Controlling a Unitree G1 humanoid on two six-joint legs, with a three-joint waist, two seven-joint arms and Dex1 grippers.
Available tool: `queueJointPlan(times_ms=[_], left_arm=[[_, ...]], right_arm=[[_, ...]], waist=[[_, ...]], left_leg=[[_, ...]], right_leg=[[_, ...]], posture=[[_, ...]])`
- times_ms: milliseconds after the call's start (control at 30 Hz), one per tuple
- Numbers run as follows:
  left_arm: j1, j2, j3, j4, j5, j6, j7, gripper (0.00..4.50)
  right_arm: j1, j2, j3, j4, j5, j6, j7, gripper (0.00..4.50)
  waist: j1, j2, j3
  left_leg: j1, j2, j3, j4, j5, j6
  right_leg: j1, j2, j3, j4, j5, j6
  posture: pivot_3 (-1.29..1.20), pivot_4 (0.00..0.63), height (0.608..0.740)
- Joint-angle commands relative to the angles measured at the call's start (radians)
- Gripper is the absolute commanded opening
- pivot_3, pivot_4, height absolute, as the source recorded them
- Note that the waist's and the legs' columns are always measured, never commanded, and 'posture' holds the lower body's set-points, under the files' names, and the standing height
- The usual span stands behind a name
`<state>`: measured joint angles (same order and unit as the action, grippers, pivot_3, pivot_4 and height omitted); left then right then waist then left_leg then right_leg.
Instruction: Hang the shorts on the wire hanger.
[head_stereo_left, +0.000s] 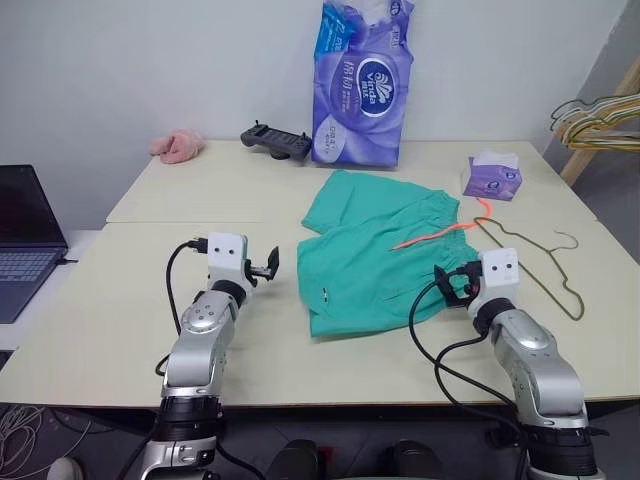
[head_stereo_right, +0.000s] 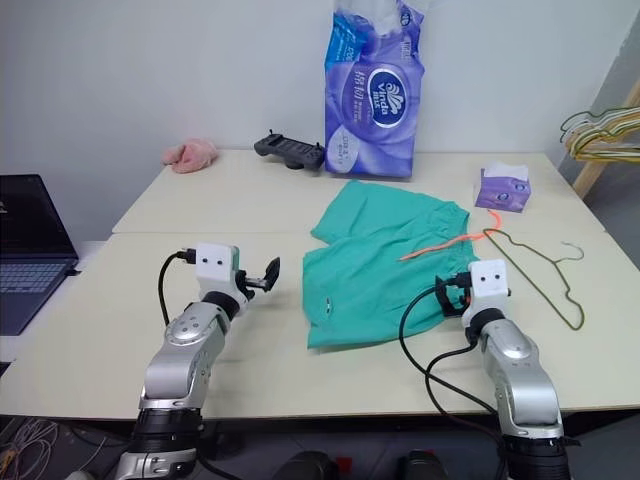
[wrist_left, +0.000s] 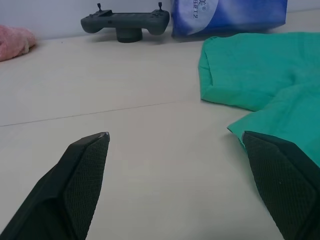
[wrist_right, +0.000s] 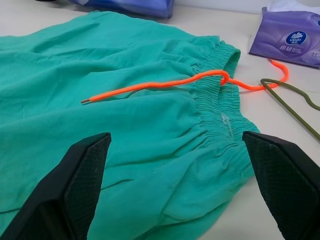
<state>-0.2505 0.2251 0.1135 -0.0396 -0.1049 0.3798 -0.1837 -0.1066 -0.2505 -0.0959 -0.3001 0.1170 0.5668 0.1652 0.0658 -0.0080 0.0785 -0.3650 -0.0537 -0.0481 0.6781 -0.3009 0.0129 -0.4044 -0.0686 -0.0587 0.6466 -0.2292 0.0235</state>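
While spread wide and empty at the near edge of the shorts (head_stereo_left: 375, 250), risks snagging the drawstring (wrist_right: 165, 84) (draped onto the wire hanger (head_stereo_left: 535, 262)), dragging both.

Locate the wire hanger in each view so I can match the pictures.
Left eye view: wire hanger lies on the table, right of the shorts.
Right eye view: same place.
Left wrist view: not in it.
Right wrist view: one corner beside the waistband.
Shared landmark: the orange drawstring, its loop at the hanger's corner.
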Motion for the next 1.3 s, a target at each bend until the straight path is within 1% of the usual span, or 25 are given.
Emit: queueJointPlan(times_ms=[33, 133, 367, 767, 933, 1000, 1033, 1100, 1133, 1233, 1300], left_arm=[[-0.021, -0.008, 0.014, -0.013, -0.019, -0.006, 0.005, 4.5], [-0.029, -0.018, 0.026, -0.016, -0.045, -0.008, -0.005, 4.5], [-0.035, -0.017, 0.031, -0.015, -0.057, 0.003, 0.003, 4.5], [-0.039, -0.016, 0.029, -0.012, -0.066, 0.002, 0.003, 4.5], [-0.048, -0.006, 0.011, -0.013, -0.073, 0.007, -0.032, 4.5], [-0.056, 0.023, -0.018, -0.014, -0.061, -0.012, -0.084, 4.5], [-0.065, 0.048, -0.035, -0.018, -0.069, -0.02, -0.142, 4.5], [-0.105, 0.089, -0.034, -0.035, -0.185, 0.028, -0.308, 4.5], [-0.122, 0.126, -0.058, -0.04, -0.214, 0.039, -0.402, 4.5], [-0.157, 0.254, -0.18, -0.036, -0.216, 0.015, -0.664, 4.5], [-0.178, 0.289, -0.218, -0.022, -0.222, 0.01, -0.749, 4.5]], right_arm=[[-0.026, -0.004, -0.011, -0.045, -0.002, -0.022, -0.007, 4.49], [-0.031, -0.006, -0.016, -0.046, -0.002, -0.024, -0.006, 4.49], [-0.043, -0.001, -0.03, -0.043, 0.001, -0.038, -0.013, 4.49], [-0.044, 0.002, -0.037, -0.038, 0.002, -0.057, -0.02, 4.49], [-0.033, -0.034, -0.043, -0.044, 0.009, -0.055, 0.02, 4.49], [-0.021, -0.083, -0.04, -0.056, 0.04, -0.06, 0.102, 4.49], [-0.01, -0.135, -0.032, -0.066, 0.059, -0.069, 0.177, 4.49], [0.009, -0.259, -0.033, -0.062, 0.116, -0.086, 0.361, 4.49], [0.015, -0.318, -0.034, -0.048, 0.144, -0.103, 0.451, 4.49], [0.009, -0.5, -0.011, 0.067, 0.164, -0.238, 0.723, 4.49], [-0.024, -0.563, 0.003, 0.17, 0.158, -0.311, 0.829, 4.49]], waist=[[0.0, 0.0, 0.0], [0.0, 0.0, 0.0], [0.0, 0.0, 0.0], [-0.001, 0.0, 0.0], [-0.003, 0.0, 0.0], [-0.008, 0.0, 0.0], [-0.008, 0.0, 0.0], [-0.008, 0.0, 0.0], [-0.009, 0.0, 0.0], [-0.019, 0.0, 0.0], [-0.022, 0.0, 0.0]], left_leg=[[0.0, 0.0, 0.0, 0.0, 0.0, 0.0], [0.0, 0.0, 0.0, 0.0, 0.0, 0.0], [0.0, 0.0, 0.0, 0.0, 0.0, 0.0], [0.001, 0.0, 0.001, 0.0, 0.0, 0.0], [0.001, 0.0, 0.001, 0.0, 0.0, 0.0], [0.001, 0.0, 0.001, 0.0, 0.0, 0.0], [0.001, 0.0, 0.001, 0.0, 0.0, 0.0], [0.0, 0.0, 0.001, 0.001, 0.0, 0.0], [0.0, 0.0, 0.001, 0.001, 0.0, 0.0], [0.001, 0.0, 0.003, 0.001, 0.0, 0.001], [0.004, 0.002, 0.004, 0.001, 0.0, 0.001]], right_leg=[[0.0, 0.0, 0.0, 0.0, 0.0, 0.0], [0.0, 0.0, 0.0, 0.0, 0.0, 0.0], [0.0, 0.003, 0.0, 0.0, 0.0, 0.0], [0.0, 0.004, 0.001, 0.001, 0.0, 0.0], [0.0, 0.004, 0.001, 0.001, 0.0, 0.0], [0.0, 0.004, 0.002, 0.001, 0.0, 0.0], [0.0, 0.004, 0.001, 0.001, 0.0, 0.0], [0.0, 0.004, 0.001, 0.0, 0.0, 0.0], [0.0, 0.004, 0.001, 0.0, 0.0, 0.0], [0.002, 0.005, 0.001, -0.001, 0.0, 0.0], [0.004, 0.006, 0.002, -0.001, 0.0, 0.0]], posture=[[0.08, 0.012, 0.74], [0.09, 0.013, 0.74], [0.09, 0.021, 0.74], [0.09, 0.028, 0.74], [0.07, 0.032, 0.74], [0.07, 0.033, 0.74], [0.06, 0.034, 0.74], [0.06, 0.033, 0.74], [0.06, 0.032, 0.74], [0.05, 0.027, 0.74], [0.05, 0.025, 0.74]])
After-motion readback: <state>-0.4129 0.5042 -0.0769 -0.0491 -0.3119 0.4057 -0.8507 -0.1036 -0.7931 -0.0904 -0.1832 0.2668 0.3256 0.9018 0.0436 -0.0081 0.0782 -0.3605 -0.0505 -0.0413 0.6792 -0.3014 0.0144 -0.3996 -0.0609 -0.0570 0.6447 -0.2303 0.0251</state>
